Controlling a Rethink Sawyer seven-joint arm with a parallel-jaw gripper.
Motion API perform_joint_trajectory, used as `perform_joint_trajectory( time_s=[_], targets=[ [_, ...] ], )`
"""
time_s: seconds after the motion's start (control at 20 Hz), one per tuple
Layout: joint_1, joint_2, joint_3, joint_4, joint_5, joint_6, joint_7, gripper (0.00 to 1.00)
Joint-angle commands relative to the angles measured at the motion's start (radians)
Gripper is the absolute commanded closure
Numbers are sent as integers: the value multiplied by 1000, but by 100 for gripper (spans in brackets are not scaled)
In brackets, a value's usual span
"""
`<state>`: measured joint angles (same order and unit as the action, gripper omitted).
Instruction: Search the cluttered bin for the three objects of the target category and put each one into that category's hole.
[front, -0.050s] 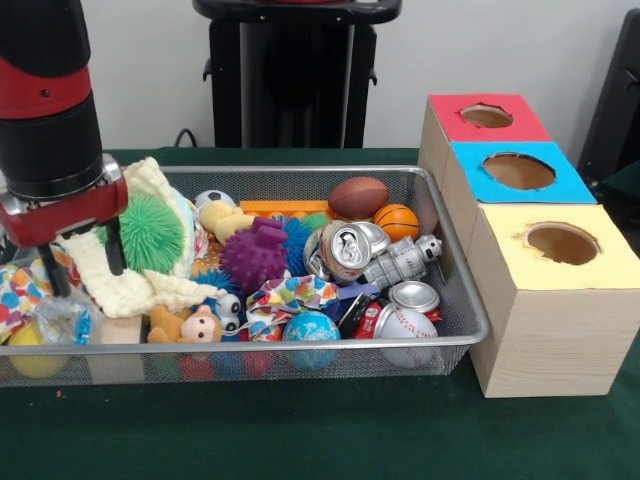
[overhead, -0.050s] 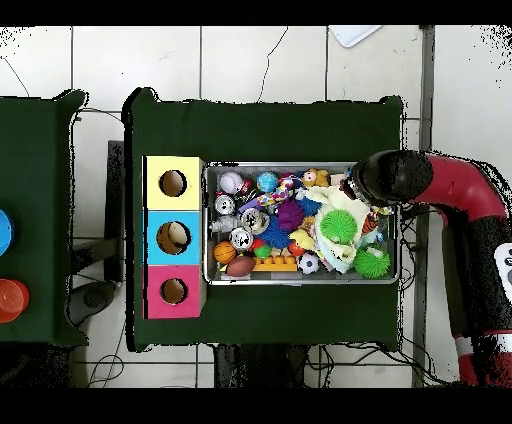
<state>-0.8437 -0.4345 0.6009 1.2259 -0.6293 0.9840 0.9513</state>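
Front view gives us the hand (front, -0.050s: 82, 262) low over the nine o'clock end of the mesh bin (front, -0.050s: 300, 345), its two black fingers (front, -0.050s: 115, 245) spread apart and closed on nothing. A fold of the cream cloth (front, -0.050s: 130, 285) sits in the gap between them; we cannot tell whether either finger touches it. We cannot read the target category from the frames, but with the hand here we judge it to be the cloths. The cream cloth should be light, limp and not fragile. It will drape and drag rather than lift as one piece, so we would pinch a raised fold near its middle, not a trailing edge. It may also snag the green spiky ball (front, -0.050s: 150, 232) just beside it at two o'clock. A patterned cloth (front, -0.050s: 22, 292) lies just at eight o'clock of the hand by the bin's end wall, and a second patterned cloth (front, -0.050s: 292, 296) lies at four o'clock, well apart among the cans and balls. The three boxes with holes, red (front, -0.050s: 487, 115), blue (front, -0.050s: 518, 170) and yellow (front, -0.050s: 562, 242), stand on the desk (front, -0.050s: 300, 430) beyond the bin's three o'clock end. Overhead, the arm (overhead, -0.050s: 400, 178) covers the hand.
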Motion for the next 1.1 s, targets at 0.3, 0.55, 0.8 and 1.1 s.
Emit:
perform_joint_trajectory(
  time_s=[0.3,0.55,0.8,1.1],
  targets=[
    [26,97,90,-83,-9,14,-258,0],
    [29,121,95,-100,-17,8,-258,0],
    [43,118,68,-131,-67,19,-276,0],
    [57,97,29,-154,-114,56,-291,0]
  ],
)
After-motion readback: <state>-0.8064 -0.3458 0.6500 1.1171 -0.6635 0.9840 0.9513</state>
